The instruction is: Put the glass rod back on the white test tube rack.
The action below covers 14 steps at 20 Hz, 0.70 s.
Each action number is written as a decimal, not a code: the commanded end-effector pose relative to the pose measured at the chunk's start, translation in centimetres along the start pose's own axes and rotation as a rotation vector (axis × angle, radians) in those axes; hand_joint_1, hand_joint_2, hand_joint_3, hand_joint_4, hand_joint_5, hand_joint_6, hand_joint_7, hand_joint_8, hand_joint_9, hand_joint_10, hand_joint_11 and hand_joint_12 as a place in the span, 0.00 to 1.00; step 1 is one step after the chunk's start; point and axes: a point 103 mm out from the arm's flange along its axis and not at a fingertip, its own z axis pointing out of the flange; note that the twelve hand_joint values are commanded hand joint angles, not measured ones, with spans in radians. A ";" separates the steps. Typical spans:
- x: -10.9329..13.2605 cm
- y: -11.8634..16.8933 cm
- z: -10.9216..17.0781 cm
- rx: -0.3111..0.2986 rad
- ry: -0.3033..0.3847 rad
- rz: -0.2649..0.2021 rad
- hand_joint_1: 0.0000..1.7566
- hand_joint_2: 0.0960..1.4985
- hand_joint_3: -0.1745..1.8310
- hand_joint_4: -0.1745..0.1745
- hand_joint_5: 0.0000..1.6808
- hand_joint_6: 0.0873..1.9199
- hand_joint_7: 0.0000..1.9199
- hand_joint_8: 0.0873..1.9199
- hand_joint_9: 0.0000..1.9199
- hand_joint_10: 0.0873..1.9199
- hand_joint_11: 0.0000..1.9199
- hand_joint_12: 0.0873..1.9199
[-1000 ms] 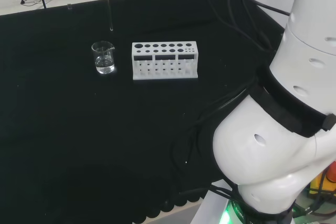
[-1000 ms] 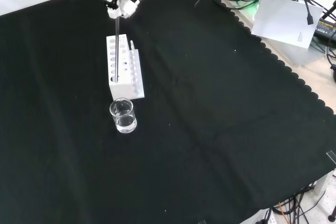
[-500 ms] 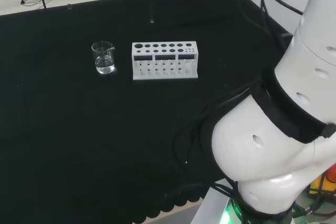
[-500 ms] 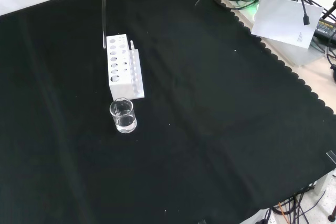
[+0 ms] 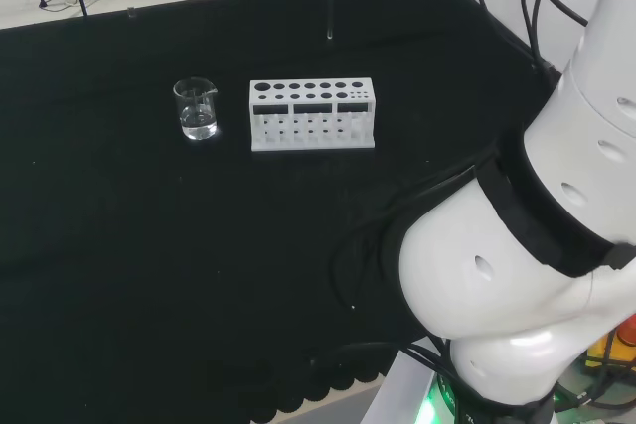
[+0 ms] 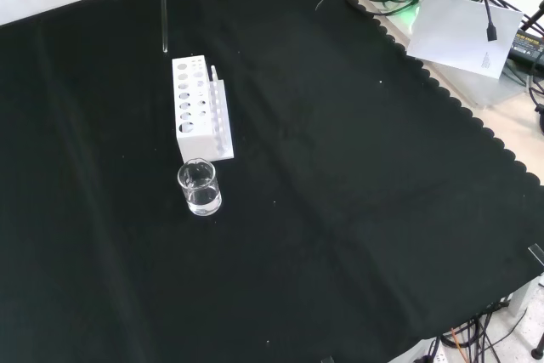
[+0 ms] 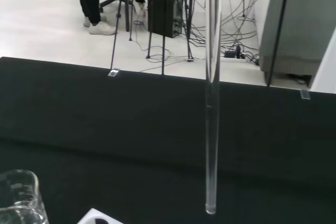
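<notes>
black cloth [image 6: 357, 210], unlabelled white rack [image 6: 201, 108], glass rod [image 6: 163, 6] above

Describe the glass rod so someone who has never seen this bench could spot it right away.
Find the white test tube rack on the black cloth. The glass rod hangs upright in the air beyond it, touching nothing below. Unlike the squat beaker, it is a thin, clear stick.
</notes>
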 end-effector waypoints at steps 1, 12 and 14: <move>-1.4 -1.7 -0.2 0.009 -0.010 0.027 0.72 0.75 0.09 0.00 0.55 0.38 0.50 0.69 0.85 0.42 0.82 0.44; 0.2 -3.5 0.2 0.014 -0.025 0.012 0.72 0.75 0.09 0.00 0.55 0.38 0.50 0.69 0.85 0.42 0.82 0.44; 0.6 -3.8 0.4 0.025 -0.019 0.008 0.72 0.75 0.09 0.00 0.55 0.38 0.50 0.69 0.85 0.42 0.82 0.44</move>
